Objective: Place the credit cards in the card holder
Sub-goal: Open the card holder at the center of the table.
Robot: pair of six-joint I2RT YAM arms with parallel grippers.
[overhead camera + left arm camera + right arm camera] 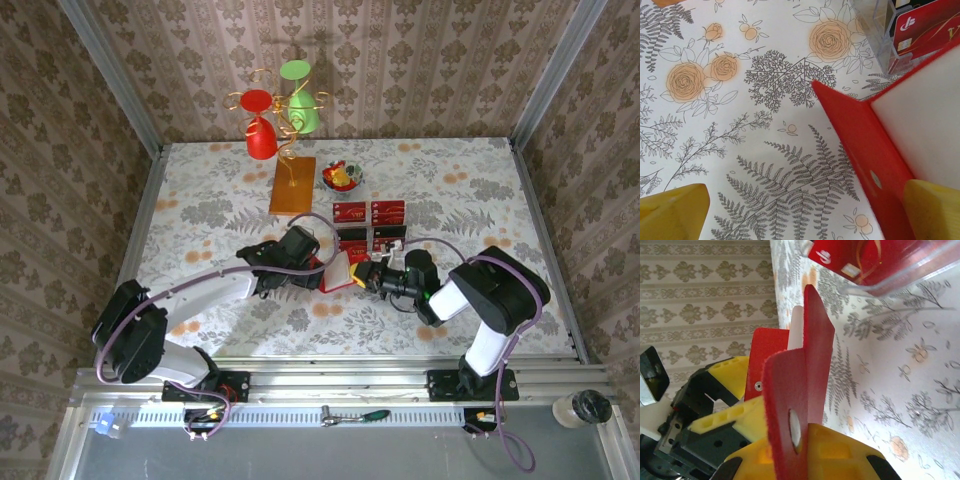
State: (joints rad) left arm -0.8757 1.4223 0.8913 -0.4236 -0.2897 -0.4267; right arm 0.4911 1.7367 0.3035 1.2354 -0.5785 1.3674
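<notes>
the card holder [338, 270] stands open on edge over the worktop [200, 190], between the arms, near the clear tray [880, 35] of credit cards [352, 212]. it looks light, thin, floppy at the fold and matte, so a flap edge seems the best hold. the right end effector [795, 432] is clamped on one flap. the left end effector [802, 205] gapes wide, holding nothing, with one finger [932, 210] beside the other flap.
</notes>
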